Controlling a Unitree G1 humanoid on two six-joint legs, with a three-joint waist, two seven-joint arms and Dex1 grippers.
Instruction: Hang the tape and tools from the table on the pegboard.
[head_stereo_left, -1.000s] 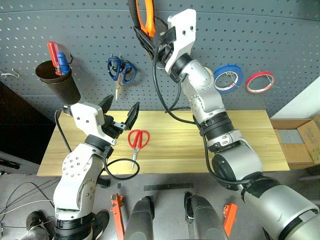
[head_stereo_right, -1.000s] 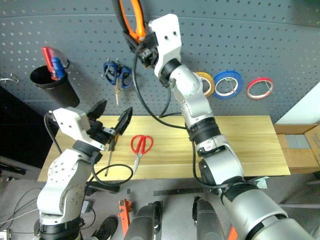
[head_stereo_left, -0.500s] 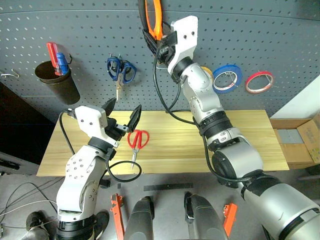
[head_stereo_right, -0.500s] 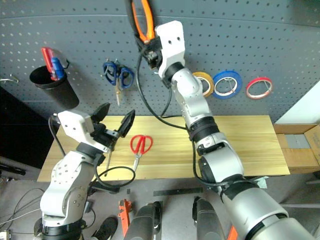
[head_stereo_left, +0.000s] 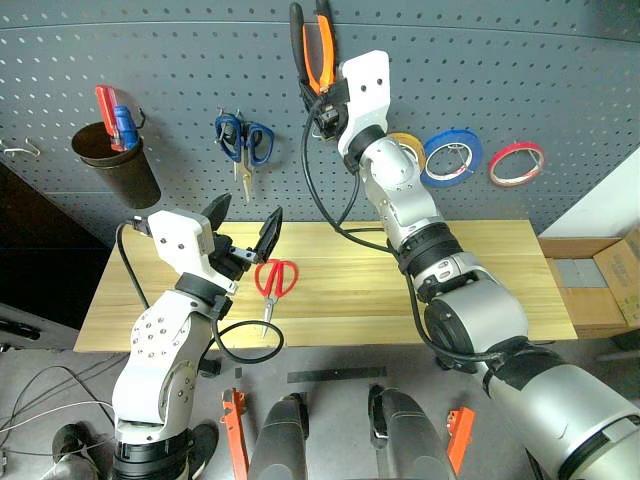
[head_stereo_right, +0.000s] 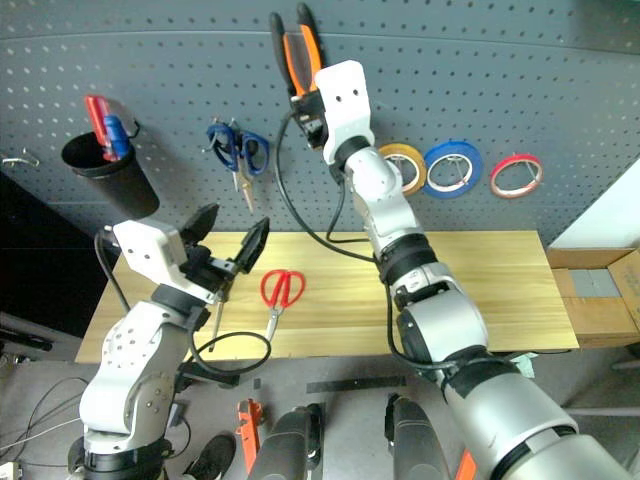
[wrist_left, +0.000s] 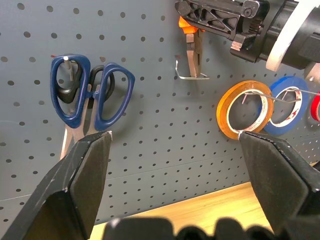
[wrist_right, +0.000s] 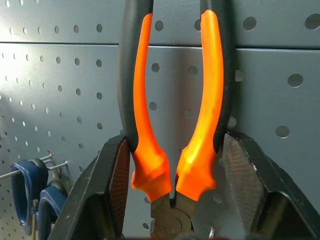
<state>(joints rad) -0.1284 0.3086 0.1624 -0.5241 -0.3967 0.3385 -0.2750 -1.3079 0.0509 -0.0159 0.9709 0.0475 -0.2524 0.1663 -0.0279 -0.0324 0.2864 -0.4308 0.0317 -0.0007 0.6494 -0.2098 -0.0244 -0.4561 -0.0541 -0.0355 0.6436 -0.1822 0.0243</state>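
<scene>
While the right tool (wrist_right: 172, 200) grips them, pliers (head_stereo_left: 318, 45) stand upright, handles up.

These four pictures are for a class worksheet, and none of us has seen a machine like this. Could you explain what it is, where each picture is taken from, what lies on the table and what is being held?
It is a humanoid robot with two arms, each ending in a two-fingered black hand. Two pictures come from cameras in its head, looking down over its arms. The other two come from cameras on its wrists, looking along each hand's fingers.

The right hand is raised against the grey pegboard and grips orange-and-black pliers, handles up, near a metal hook. The left hand is open, holds nothing, and hovers over the wooden table.

On the table lie red scissors and a slim screwdriver. On the board hang blue scissors, yellow, blue and red tape rolls, and a dark cup with tools in it.
</scene>
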